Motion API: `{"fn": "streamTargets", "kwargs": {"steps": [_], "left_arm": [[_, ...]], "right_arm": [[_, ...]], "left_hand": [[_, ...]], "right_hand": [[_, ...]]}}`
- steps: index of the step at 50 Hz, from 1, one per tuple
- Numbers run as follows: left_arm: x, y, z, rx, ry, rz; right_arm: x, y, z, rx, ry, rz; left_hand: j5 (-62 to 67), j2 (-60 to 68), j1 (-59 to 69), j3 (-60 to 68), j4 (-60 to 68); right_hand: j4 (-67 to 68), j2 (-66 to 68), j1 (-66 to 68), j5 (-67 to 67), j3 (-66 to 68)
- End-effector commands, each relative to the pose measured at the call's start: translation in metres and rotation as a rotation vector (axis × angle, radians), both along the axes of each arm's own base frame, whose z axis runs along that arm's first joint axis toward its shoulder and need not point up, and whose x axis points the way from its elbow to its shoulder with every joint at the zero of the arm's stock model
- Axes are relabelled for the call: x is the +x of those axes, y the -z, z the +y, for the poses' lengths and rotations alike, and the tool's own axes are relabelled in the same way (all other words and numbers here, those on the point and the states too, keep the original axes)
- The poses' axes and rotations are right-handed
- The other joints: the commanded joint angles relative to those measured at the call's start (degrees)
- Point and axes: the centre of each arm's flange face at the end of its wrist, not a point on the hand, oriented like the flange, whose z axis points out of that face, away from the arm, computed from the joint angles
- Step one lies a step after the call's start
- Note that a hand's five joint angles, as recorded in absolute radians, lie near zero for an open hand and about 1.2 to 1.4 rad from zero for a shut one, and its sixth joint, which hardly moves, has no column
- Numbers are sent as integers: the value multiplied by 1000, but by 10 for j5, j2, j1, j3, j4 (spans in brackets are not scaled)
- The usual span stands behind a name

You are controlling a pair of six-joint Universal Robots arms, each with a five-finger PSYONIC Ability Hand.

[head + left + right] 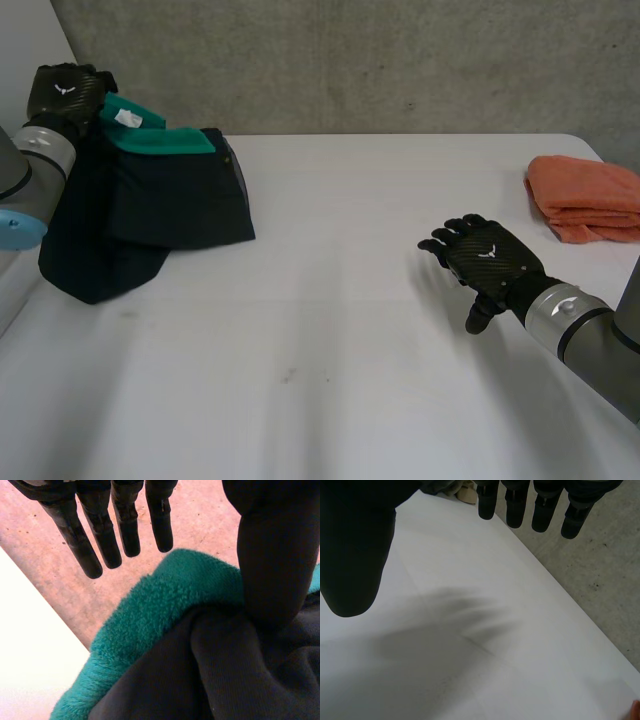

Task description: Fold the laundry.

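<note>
A dark garment [170, 200] with a teal fleece lining [160, 140] lies bunched at the table's back left corner, partly hanging over the left edge. My left hand [65, 90] is raised at the garment's far upper edge. In the left wrist view its fingers [100, 535] are straight and clear of the cloth. Its thumb [270, 555] lies against the dark cloth [210, 680] beside the teal lining [150, 615]. My right hand [485, 258] hovers open over the bare table at the right, with straight fingers [520, 505] and nothing under its palm.
A folded orange towel [585, 195] lies at the table's back right. The white table [330, 330] stretches between the two piles. A concrete floor lies behind the table. Grey floor [600, 570] runs beyond the table edge past my right hand's fingertips.
</note>
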Motion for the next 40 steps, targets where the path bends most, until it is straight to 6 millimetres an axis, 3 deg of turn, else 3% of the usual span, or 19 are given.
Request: {"fn": "streamTargets", "kwargs": {"steps": [1,7,11,12,16,18,25,30,33,34,37,40], "left_arm": [[3,8,-16,-7,13,-2],[-6,-11,-14,-59,25,13],[-25,-69,2,-203,79,75],[-30,-95,11,-260,103,117],[-36,-143,31,-370,165,219],[-46,-158,42,-401,205,268],[-102,-178,88,-411,332,349],[-161,-185,141,-393,489,434],[-178,-194,161,-400,548,499],[-182,-207,173,-427,575,543],[-186,-221,187,-461,608,624],[-195,-223,198,-459,648,659]], "right_arm": [[0,0,-1,-5,2,-1],[0,1,-2,-5,3,0],[0,1,-2,-5,3,0],[0,1,-2,-5,3,0],[1,2,0,1,-1,2],[1,3,0,4,0,2],[-2,1,-2,2,25,-2],[-6,-1,-7,-2,87,-3],[-12,-4,-12,-2,149,-16],[-14,-5,-13,1,166,-20],[-24,-11,-22,-9,231,-55],[-31,-15,-28,-15,273,-96]], "left_hand": [[520,515,511,512,519],[545,540,537,538,545],[545,540,537,538,545],[545,540,537,538,545],[545,540,537,538,545],[545,540,537,538,545],[545,540,537,538,545],[545,540,537,538,545],[545,540,537,538,545],[545,540,537,538,545],[545,540,537,538,545],[545,540,537,538,545]], "right_hand": [[-23,-21,-27,-29,-21],[-23,-21,-27,-29,-21],[-23,-21,-27,-29,-21],[-23,-21,-27,-29,-21],[-23,-21,-27,-29,-21],[-23,-21,-27,-29,-21],[-23,-21,-27,-29,-21],[-23,-21,-27,-29,-21],[-23,-21,-27,-29,-21],[-23,-21,-27,-29,-21],[-23,-21,-27,-29,-21],[-23,-21,-27,-29,-21]]}}
